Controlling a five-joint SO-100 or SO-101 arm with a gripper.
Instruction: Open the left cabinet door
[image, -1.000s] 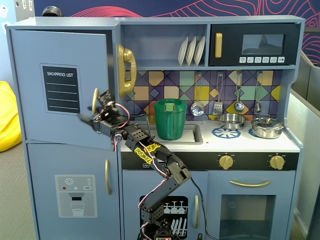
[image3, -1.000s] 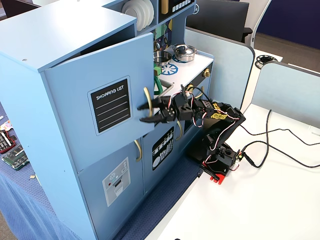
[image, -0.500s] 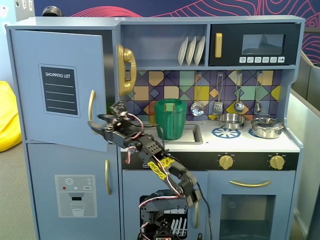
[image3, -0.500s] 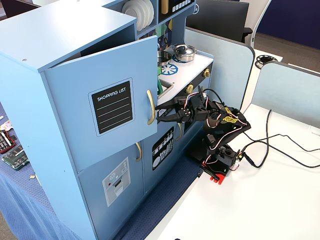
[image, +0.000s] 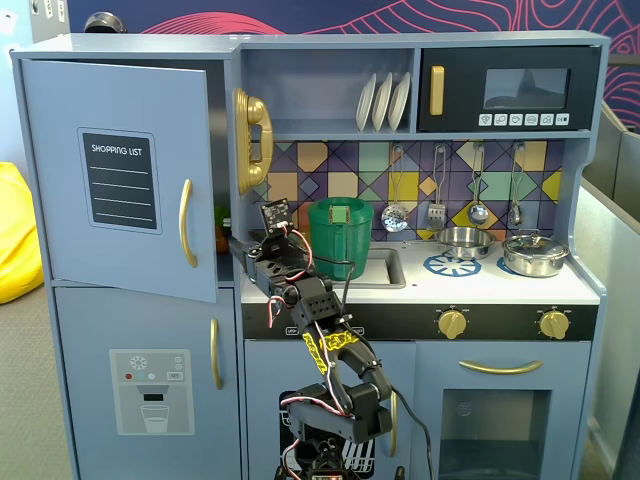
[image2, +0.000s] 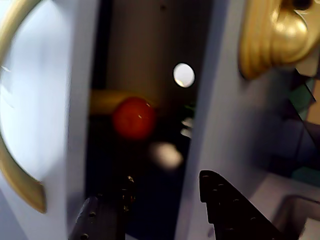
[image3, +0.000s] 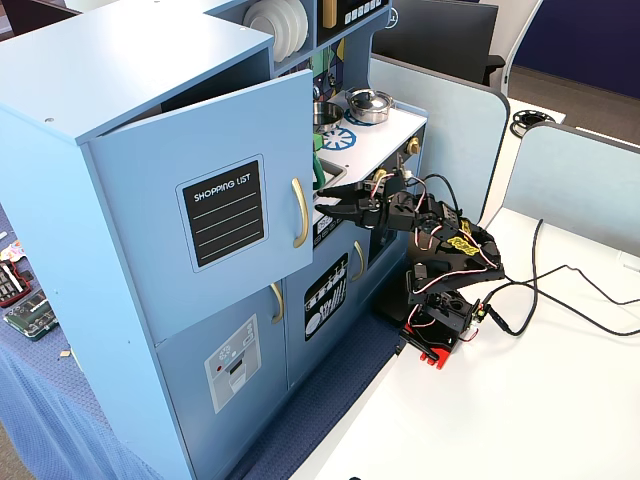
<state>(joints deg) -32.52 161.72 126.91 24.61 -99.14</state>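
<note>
The left cabinet door (image: 120, 180), blue-grey with a black "SHOPPING LIST" panel and a curved gold handle (image: 186, 222), stands partly open, its handle edge swung out from the cabinet. It also shows in a fixed view (image3: 200, 210) and at the left of the wrist view (image2: 45, 100). My gripper (image2: 160, 200) is open and empty. It points into the dark gap between the door's free edge and the cabinet side wall. Its left finger (image2: 97, 220) is by the door edge. In both fixed views the gripper (image: 238, 250) (image3: 325, 200) sits just right of the handle (image3: 299, 212).
A red ball (image2: 133, 117) lies inside the cabinet. A gold toy phone (image: 252, 140) hangs on the wall right of the gap. Below is the dispenser door (image: 150, 385). A green container (image: 340, 235) stands in the sink, pots (image: 535, 255) on the stove. Cables (image3: 560, 290) trail on the white table.
</note>
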